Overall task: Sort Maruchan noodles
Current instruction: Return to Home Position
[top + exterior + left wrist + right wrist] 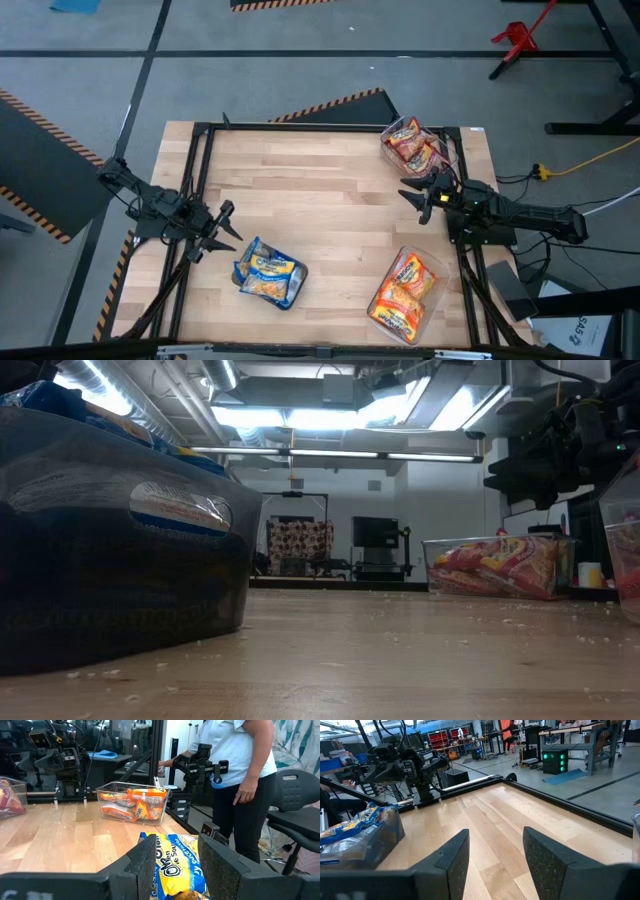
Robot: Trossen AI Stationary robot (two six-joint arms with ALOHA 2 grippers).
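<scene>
Sorted by colour on the table [320,190] — blue-yellow Maruchan noodles [268,272] beside the left end effector [228,228], orange packets [405,290] and red packets [412,145] in clear bins [450,150] flanking the right end effector [410,195]. Both partly open, empty. Best drawn home slowly — above bin rims.

Low view: long white ceiling strip lights [340,415] overexposed, backlighting scene. Near clear plastic bin [110,600] dark against them. Glare patch on crinkly blue-yellow noodle packet [180,510] inside. High view: even overhead light on pale wooden tabletop [320,200], shadows faint.
</scene>
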